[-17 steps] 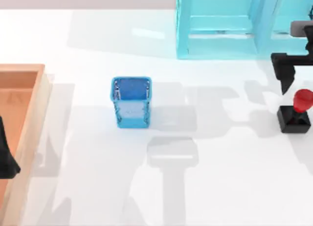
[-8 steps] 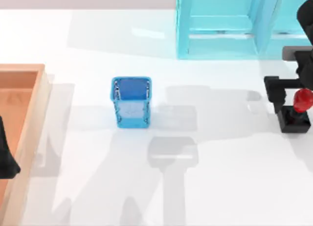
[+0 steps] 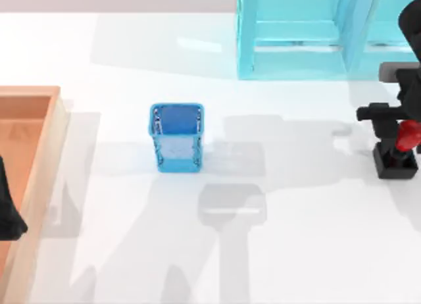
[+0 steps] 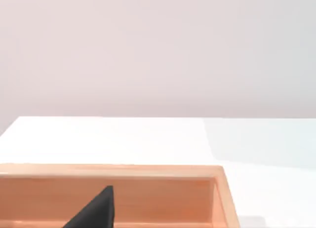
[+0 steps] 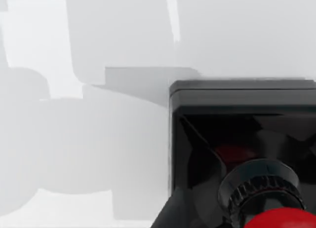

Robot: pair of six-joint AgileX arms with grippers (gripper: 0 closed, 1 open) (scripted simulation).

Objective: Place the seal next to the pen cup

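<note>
Right gripper (image 3: 402, 123) at the seal (image 3: 398, 152), far right of the table (image 3: 296, 238).

No readable writing anywhere. Seal upright on the table, red knob up, well apart from the pen cup (image 3: 176, 137) at centre-left. One dark finger (image 3: 383, 120) sits just left of the knob; whether the fingers pinch it, cannot tell. Left arm parked over the wooden tray (image 3: 39, 159) at the left edge. Cyan shelf unit (image 3: 296, 34) at the back.

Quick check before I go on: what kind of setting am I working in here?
Most likely a rendered office-style desk: a plain white table carrying stationery. The blue mesh pen cup stands mid-table, the seal at the right edge beneath the right gripper, with a wooden tray at left and a light-cyan shelf unit behind.
</note>
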